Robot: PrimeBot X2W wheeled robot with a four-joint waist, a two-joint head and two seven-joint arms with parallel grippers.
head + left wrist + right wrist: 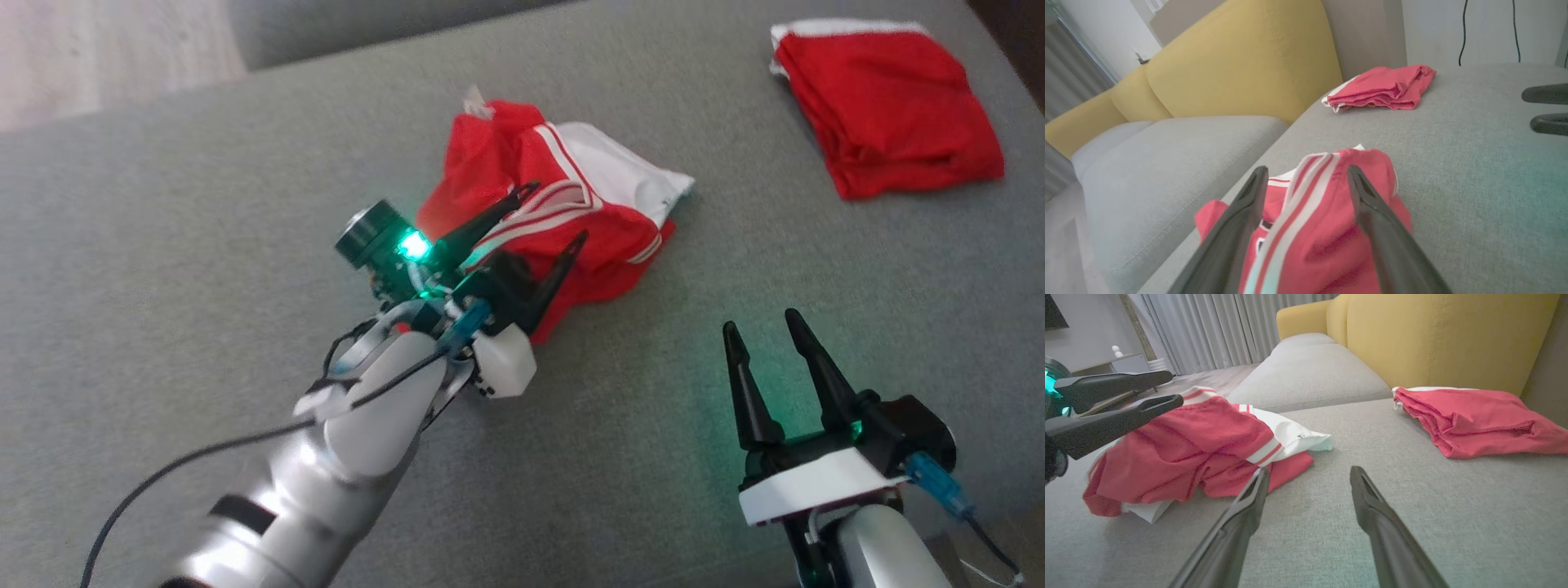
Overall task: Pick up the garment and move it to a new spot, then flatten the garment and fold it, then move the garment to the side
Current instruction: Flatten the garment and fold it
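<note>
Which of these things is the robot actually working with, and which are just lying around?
In the job:
crumpled red-and-white garment
left gripper, over it
right gripper, nearby

Lying about:
folded red garment
yellow sofa back

Head view: steeply down onto the grey cushion [163, 245]. Wrist views: low, close, facing the yellow backrest [1241, 61]. All 3 share the crumpled garment [490, 155].

The garment [490, 147] is soft matt cloth; the sofa seat [204, 245] is a coarse grey weave; the right gripper [759, 320] is smooth, semi-gloss dark plastic.
</note>
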